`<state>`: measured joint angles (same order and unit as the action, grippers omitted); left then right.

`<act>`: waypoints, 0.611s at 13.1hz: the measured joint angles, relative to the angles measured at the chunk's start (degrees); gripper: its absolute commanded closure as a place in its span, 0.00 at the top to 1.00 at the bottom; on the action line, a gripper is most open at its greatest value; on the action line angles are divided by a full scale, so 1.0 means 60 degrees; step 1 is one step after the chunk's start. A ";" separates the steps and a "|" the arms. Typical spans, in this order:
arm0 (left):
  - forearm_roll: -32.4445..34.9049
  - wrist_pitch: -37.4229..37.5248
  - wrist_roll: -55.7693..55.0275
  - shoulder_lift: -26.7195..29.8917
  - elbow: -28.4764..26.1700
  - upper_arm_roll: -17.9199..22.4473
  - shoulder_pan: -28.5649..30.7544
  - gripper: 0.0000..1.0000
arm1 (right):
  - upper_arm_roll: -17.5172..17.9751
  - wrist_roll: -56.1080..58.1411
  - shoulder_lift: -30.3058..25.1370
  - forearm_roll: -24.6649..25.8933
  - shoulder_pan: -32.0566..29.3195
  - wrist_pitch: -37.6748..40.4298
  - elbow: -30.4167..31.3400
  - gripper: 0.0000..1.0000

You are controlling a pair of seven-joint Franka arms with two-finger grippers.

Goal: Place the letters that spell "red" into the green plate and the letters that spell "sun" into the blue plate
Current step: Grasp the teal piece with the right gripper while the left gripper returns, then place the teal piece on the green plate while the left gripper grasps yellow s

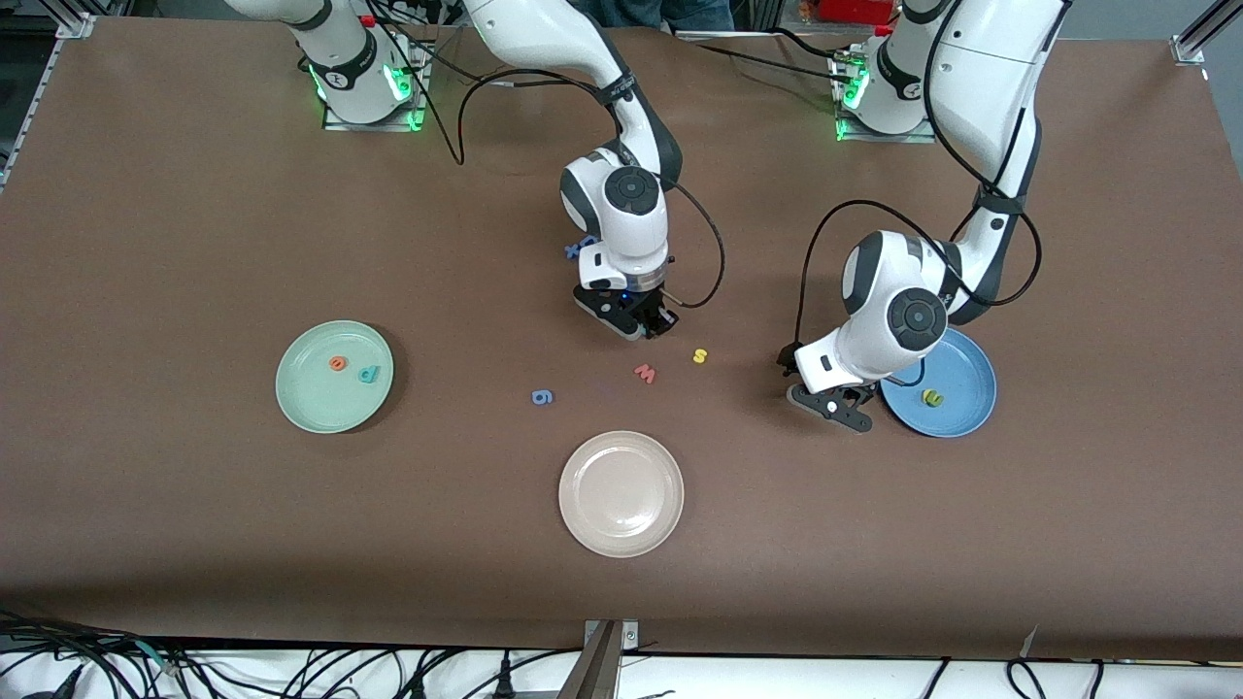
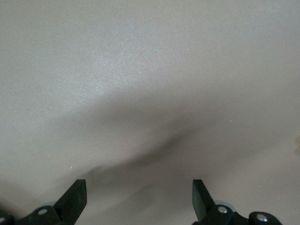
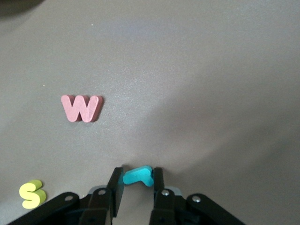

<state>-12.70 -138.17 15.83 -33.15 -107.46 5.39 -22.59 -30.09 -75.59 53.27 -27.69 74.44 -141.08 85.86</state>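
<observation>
White plate [image 1: 621, 493] sat lower centre, unused. Right hand [image 3: 134, 185] had pinched the teal r [image 3: 138, 176] by its edge at mid-frame; a thin grip could drop it before the green plate [image 1: 309, 408], centre-left. Left hand [image 2: 139, 197] gaped empty beside the blue plate [image 1: 971, 388], waiting.

Mint-green plate [image 1: 303, 406]; teal r [image 3: 138, 176]; red w [image 3: 81, 108].

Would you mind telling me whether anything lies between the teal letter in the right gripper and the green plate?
Nothing visible does. The right gripper is shut on the teal "r" above the table's middle, and only bare brown table shows from there to the green plate. The blue "g" and red "w" lie nearer the front camera than that line.
</observation>
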 measured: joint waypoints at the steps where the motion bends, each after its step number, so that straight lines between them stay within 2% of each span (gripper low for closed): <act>1: 0.0000 0.0000 0.0000 0.0000 0.0000 0.0000 0.0000 0.99 | -0.0011 0.0014 0.0001 0.0014 -0.0001 0.0000 0.0000 0.24; 5: 0.0000 0.0000 0.0000 0.0000 0.0000 0.0000 0.0001 0.99 | -0.0277 0.0222 -0.0003 0.0089 0.0004 0.0182 -0.0053 0.24; 8: 0.0000 0.0000 -0.0004 0.0000 0.0000 0.0000 0.0001 0.99 | -0.0809 0.1154 -0.0099 0.0091 0.0011 0.1243 -0.0177 0.24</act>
<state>-12.70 -138.17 15.80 -33.15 -107.46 5.39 -22.58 -34.94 -68.66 52.67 -27.14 74.51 -133.62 84.80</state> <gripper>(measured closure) 0.004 0.700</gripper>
